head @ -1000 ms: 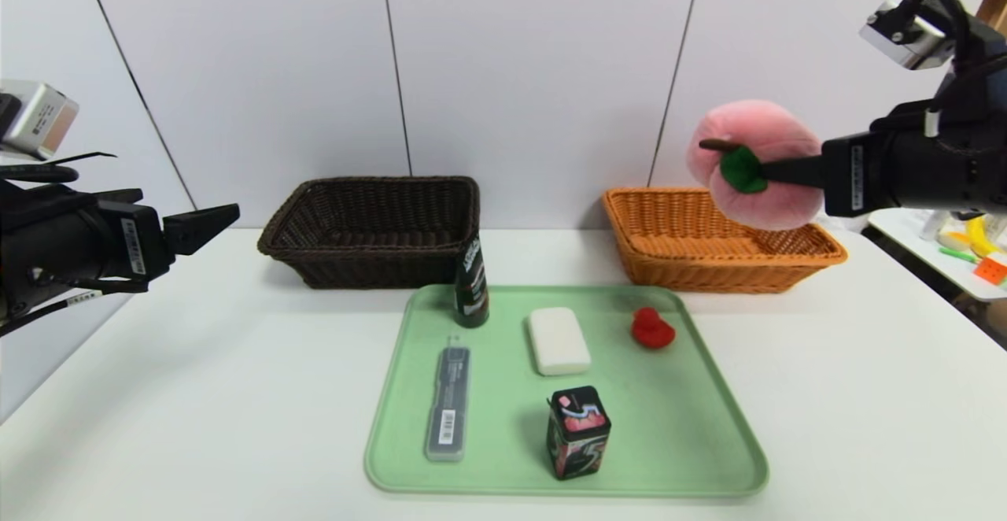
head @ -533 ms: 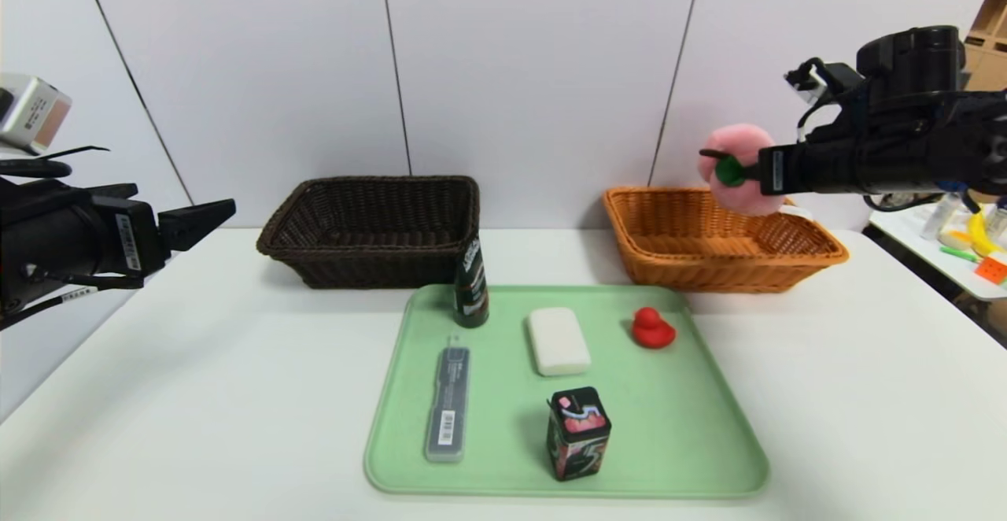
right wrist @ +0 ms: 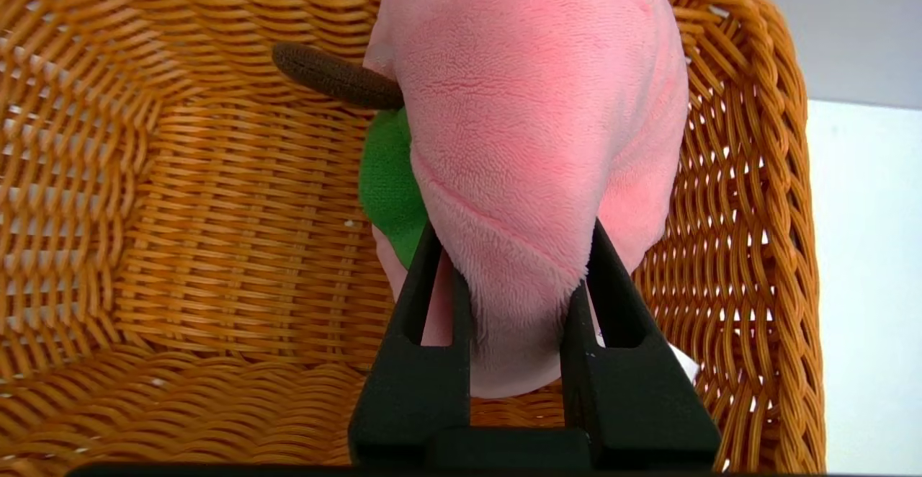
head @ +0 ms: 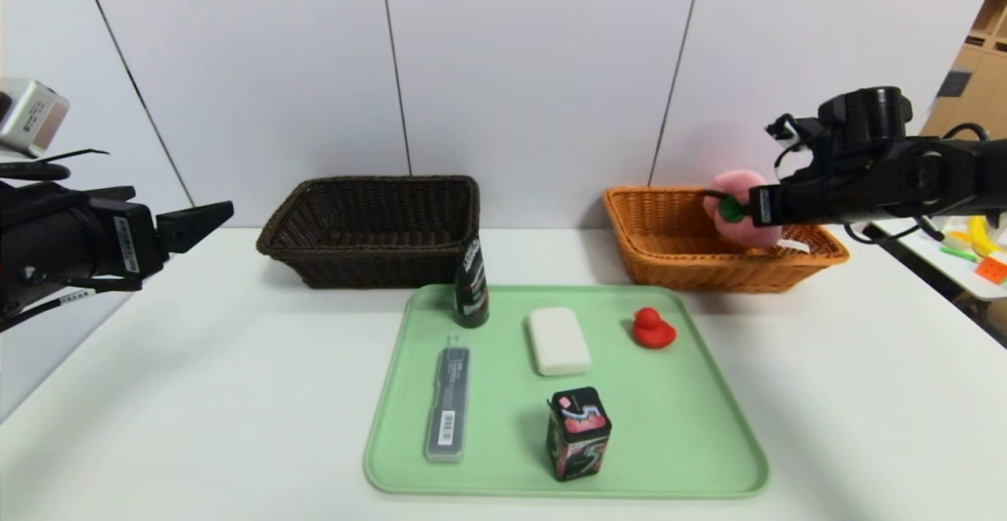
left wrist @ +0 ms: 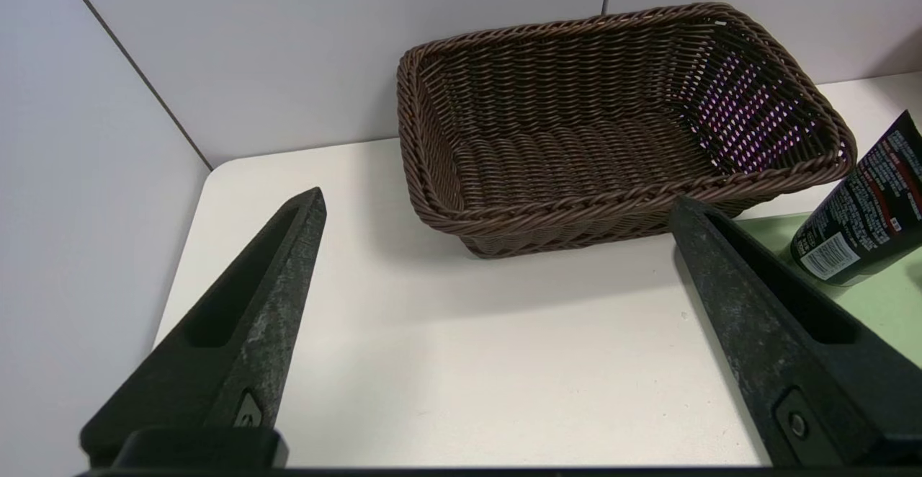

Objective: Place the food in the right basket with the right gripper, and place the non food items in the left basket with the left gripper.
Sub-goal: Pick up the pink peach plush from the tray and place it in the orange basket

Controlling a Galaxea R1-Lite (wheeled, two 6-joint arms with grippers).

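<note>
Right wrist view: our right gripper pinches the plush peach over the orange basket; next we release. Left gripper wide, idle.

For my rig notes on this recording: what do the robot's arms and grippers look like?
Both arms are black with loose black cables. The left gripper has long, tapered, matte black fingers with recessed slots; the right gripper matches. White label strips sit near each wrist, and a silver-grey box is mounted above the left arm.
</note>
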